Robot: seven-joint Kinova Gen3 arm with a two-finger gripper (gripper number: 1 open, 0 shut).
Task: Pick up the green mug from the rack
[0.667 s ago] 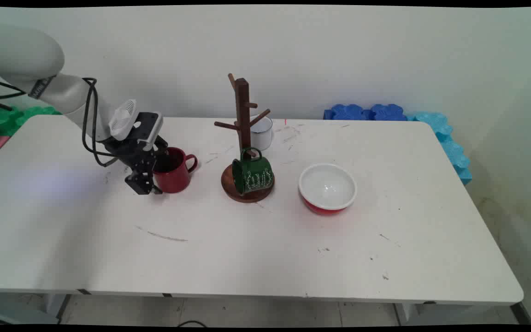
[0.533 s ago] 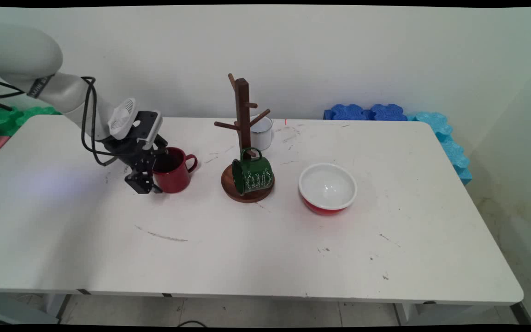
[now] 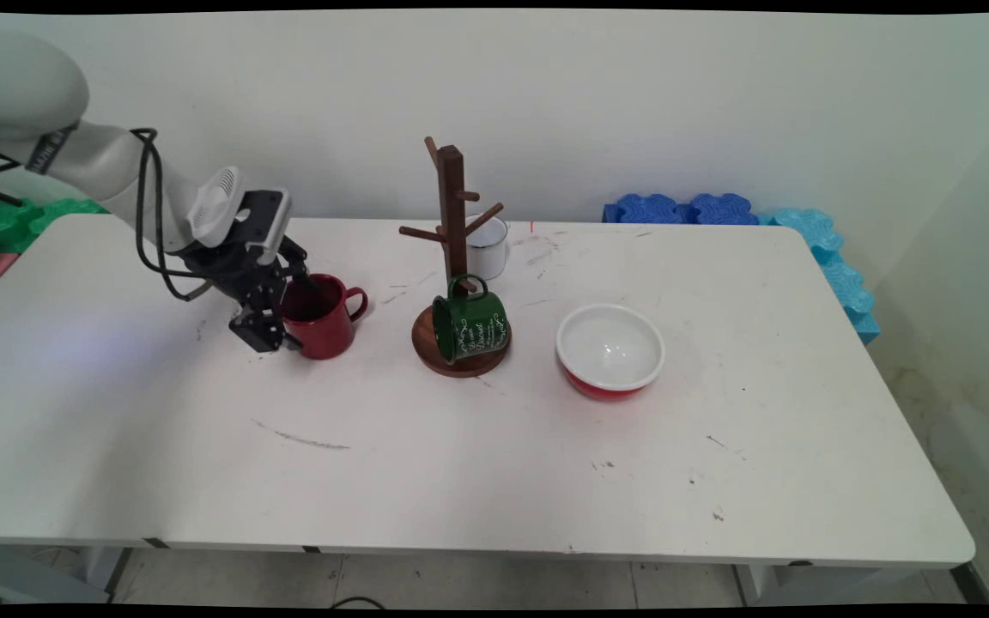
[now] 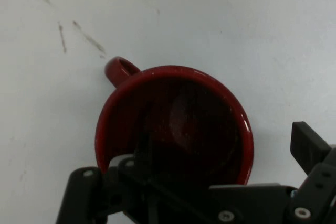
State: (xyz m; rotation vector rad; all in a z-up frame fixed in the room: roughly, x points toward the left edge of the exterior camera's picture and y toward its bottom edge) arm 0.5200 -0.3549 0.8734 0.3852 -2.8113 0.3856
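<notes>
gripper: the gripper [image 3: 282, 324] is set astride the left wall of the red mug [image 3: 323, 319]; one finger is seen inside the cup, the other outside; the wall is not pinched.
mug: upright on the table [image 3: 460, 446], toward its left far part, handle turned to the rack [image 3: 457, 257].
rack: a green mug [image 3: 469, 326] hangs by its handle from a low peg.
bowl [image 3: 610, 350]: right of the rack.

Lab, robot arm [image 3: 117, 172], bare wall [image 3: 632, 103]
</notes>
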